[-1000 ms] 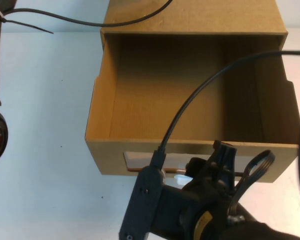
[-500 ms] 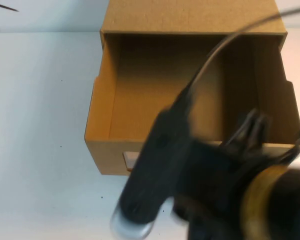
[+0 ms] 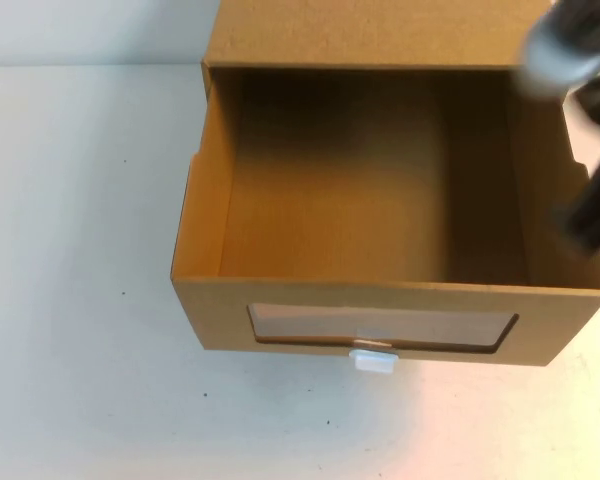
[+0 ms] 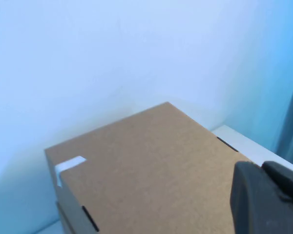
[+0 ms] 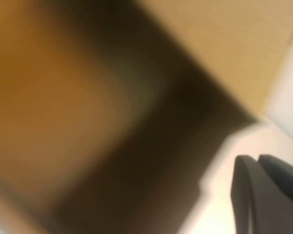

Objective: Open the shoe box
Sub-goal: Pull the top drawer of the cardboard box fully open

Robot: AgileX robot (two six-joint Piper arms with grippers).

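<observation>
Right gripper [image 5: 266, 192], closed, has swung from the white pull tab [image 3: 373, 360], likely the best handhold on the seemingly light, stiff cardboard shoe box [image 3: 215, 318], to its right wall; left gripper [image 4: 266, 197], state unclear, hovers off to the box's left.

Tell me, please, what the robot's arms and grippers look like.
The left gripper, outside the high view and facing the shoe box, is matt dark grey with rounded edges. The right gripper, above the box's right side, looks alike. The right arm is black with a pale grey rounded part.

**Two dark grey robot grippers, one blurred arm**

The left gripper [image 4: 261, 168], seen only from its own wrist camera, was matt dark grey with rounded edges. The right gripper [image 5: 259, 158] looked alike. At far right, the blurred black right arm [image 3: 592, 215] carried a pale grey rounded end [image 3: 558, 52].
</observation>
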